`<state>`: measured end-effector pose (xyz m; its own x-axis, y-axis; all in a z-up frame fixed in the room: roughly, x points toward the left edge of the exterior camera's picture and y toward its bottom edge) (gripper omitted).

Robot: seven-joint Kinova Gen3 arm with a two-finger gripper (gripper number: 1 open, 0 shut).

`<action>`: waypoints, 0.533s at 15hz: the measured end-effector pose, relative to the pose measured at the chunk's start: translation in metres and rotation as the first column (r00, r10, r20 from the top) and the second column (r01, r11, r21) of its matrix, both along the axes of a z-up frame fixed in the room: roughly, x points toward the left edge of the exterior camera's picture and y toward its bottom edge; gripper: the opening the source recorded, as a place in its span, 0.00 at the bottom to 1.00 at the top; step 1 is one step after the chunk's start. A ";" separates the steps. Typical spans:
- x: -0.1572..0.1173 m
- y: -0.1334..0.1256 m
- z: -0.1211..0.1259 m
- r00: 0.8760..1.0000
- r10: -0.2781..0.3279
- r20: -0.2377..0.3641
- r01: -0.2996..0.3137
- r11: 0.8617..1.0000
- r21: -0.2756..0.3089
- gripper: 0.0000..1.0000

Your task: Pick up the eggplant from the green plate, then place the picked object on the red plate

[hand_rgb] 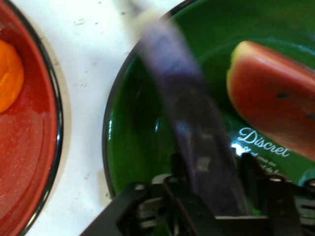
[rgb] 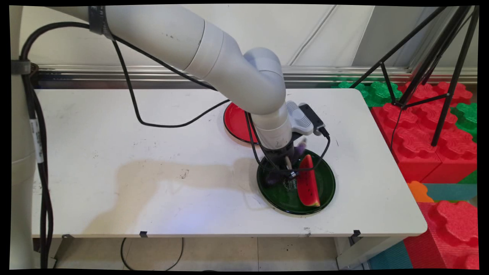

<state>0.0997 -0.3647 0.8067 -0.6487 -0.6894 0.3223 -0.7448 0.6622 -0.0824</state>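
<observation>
Gripping a purple piece over the green plate

Hanging low over the green plate (rgb: 267, 187), the tool (rgb: 284, 168) pinches a long purple object (hand_rgb: 192, 123) between its fingers. That object looks like an eggplant; it is blurred in the hand view. There its long axis runs from the tool at the bottom edge up and to the left, its pale far tip crossing the plate's rim toward the bare worktop (rgb: 133, 145). In the main view only a small purple end shows beside the wrist, pointing up and away from the plate.

A watermelon slice (rgb: 308, 183) lies on the right half of the green plate, just beside the tool. Its long axis runs from the plate's far side toward the near rim, red flesh facing left and pale green rind at the near tip. White lettering is printed on the plate floor between tool and slice.

A red plate (rgb: 235, 122) sits behind the green one, close but apart, partly hidden by the arm. The hand view shows something orange (hand_rgb: 10, 76) lying on it.

Red and green foam blocks (rgb: 420, 126) and a black tripod (rgb: 439, 57) stand right of the worktop.
</observation>
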 end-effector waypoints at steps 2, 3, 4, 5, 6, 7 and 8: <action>0.003 0.002 0.003 1.000 0.023 0.000 -0.023 1.000 -0.011 0.00; 0.005 0.003 0.006 0.999 0.032 -0.002 -0.032 0.999 -0.017 0.00; 0.006 0.004 0.008 0.999 0.038 -0.004 -0.038 0.999 -0.021 0.00; 0.007 0.005 0.012 0.999 0.044 -0.008 -0.044 0.999 -0.027 0.00; 0.009 0.007 0.018 0.999 0.052 -0.013 -0.053 0.998 -0.036 0.00; 0.011 0.009 0.026 0.998 0.059 -0.018 -0.060 0.997 -0.047 0.00; 0.012 0.010 0.031 0.998 0.062 -0.020 -0.063 0.997 -0.055 0.00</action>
<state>0.1116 -0.3544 0.8376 -0.5983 -0.7094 0.3726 -0.7864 0.6090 -0.1033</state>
